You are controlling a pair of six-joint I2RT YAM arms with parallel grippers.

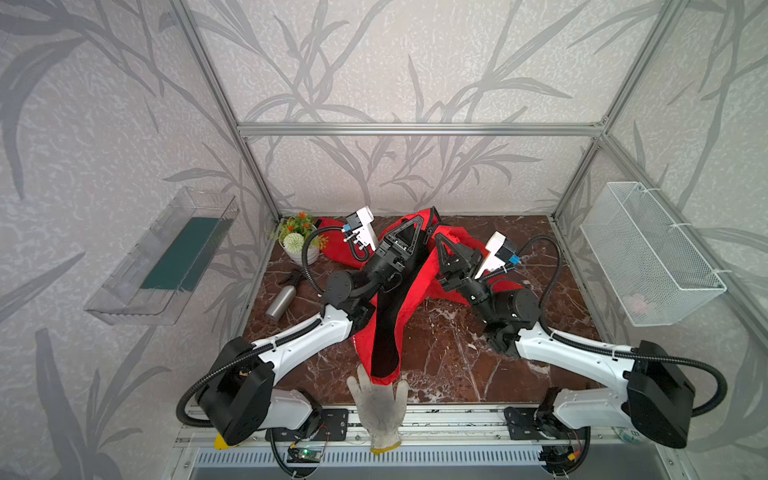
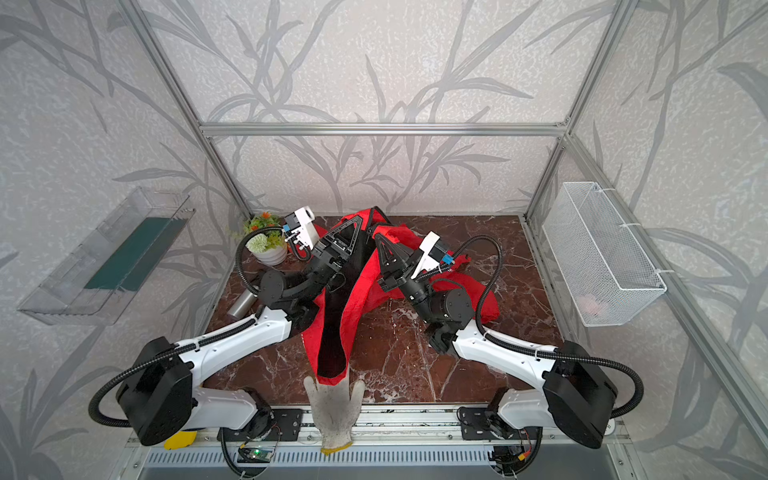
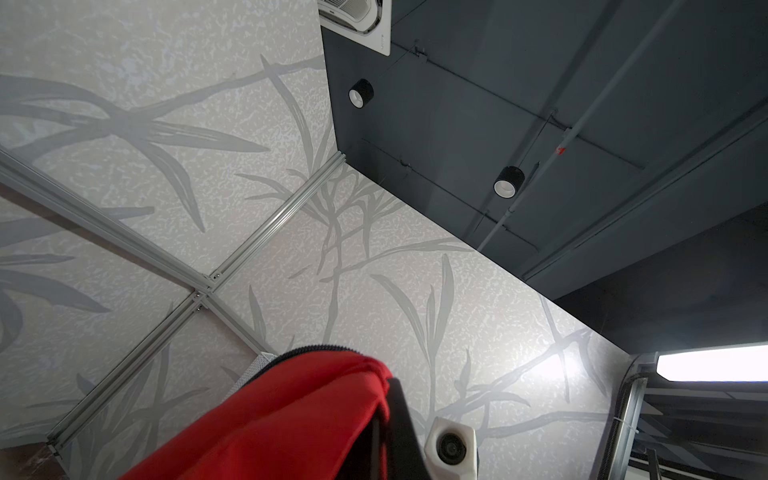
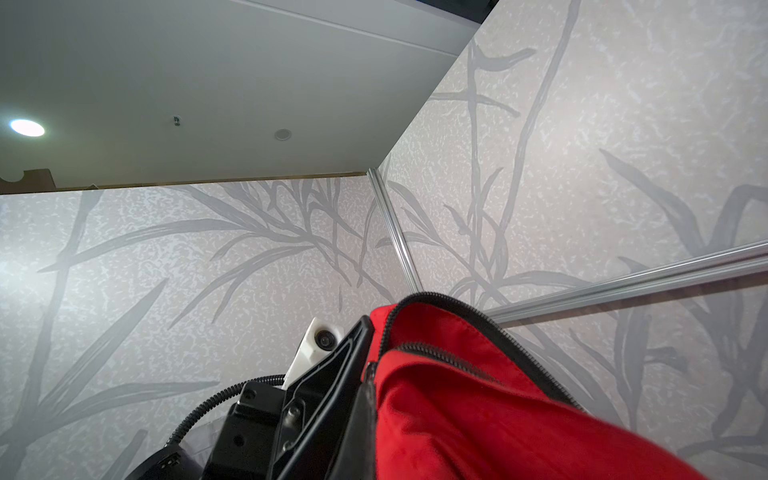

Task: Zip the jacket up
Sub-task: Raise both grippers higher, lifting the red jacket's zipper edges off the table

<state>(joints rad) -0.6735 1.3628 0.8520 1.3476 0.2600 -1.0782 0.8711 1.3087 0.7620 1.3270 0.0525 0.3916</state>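
Jacket [image 1: 419, 286] looks thin, limp, slippery; left fingers [image 1: 415, 232] and right fingers [image 1: 442, 247] clamp its zipper edges [image 4: 424, 295], well beyond the glove [image 1: 380, 405].

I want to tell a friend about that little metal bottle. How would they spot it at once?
Start at the brown marble table and go to its left edge, by the wall. There, just in front of the flower pot, the bottle lies on its side. It is the only bare-metal thing on the table, and it has a black spray trigger at its top.
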